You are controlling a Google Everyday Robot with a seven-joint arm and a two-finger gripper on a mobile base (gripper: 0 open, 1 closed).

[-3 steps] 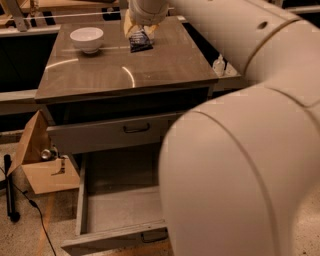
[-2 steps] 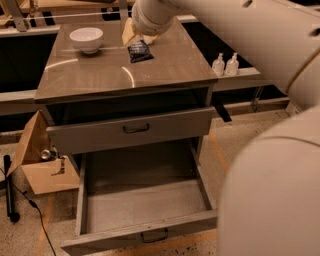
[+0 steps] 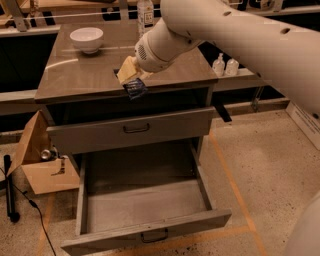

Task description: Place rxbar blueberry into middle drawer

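My gripper is shut on the rxbar blueberry, a small dark navy packet that hangs from the tan fingers. It is held just over the front edge of the counter top, above the open drawer with the tall front panel. The middle drawer is pulled wide open below, its flat grey floor bare and its small dark handle at the front. My white arm reaches in from the upper right.
A white bowl sits at the back left of the counter and a clear white-labelled bottle at the back. An open cardboard box stands on the floor at the left. Two small bottles stand on a ledge at the right.
The gripper has carried the packet from the back of the counter forward to its front edge. The arm has swung out of the lower right foreground.
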